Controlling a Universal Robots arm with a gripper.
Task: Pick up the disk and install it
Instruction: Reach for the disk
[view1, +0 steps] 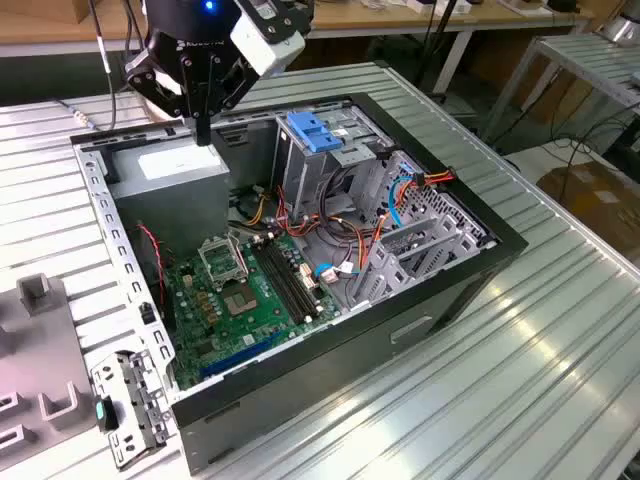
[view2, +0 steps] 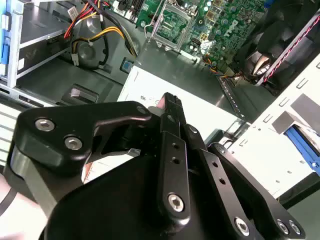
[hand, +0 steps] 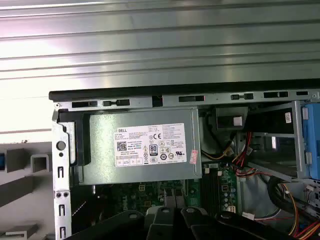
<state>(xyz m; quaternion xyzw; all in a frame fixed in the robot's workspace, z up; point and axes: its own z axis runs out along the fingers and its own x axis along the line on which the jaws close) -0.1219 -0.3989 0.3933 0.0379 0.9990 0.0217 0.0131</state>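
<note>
While the gripper (view1: 203, 130) hangs over the power-supply box (view1: 175, 165), its jaws stand together, clamped on nothing.

In the exterior view the black fingers meet in a point just above the grey box's white-labelled top. They are at the far corner of the open computer case (view1: 100, 215), towards the exterior view's left, well apart from the blue latch (view1: 313, 130) on the drive cage (view1: 300, 170). The green motherboard (view1: 245, 290) lies bare lower in the case. In the second wrist view a blue strip (view2: 301, 144) lies beyond the case's metal frame, off to one side of the fingers. Whether that strip is the disk's carrier rail cannot be told, and the disk is not between the jaws.
</note>
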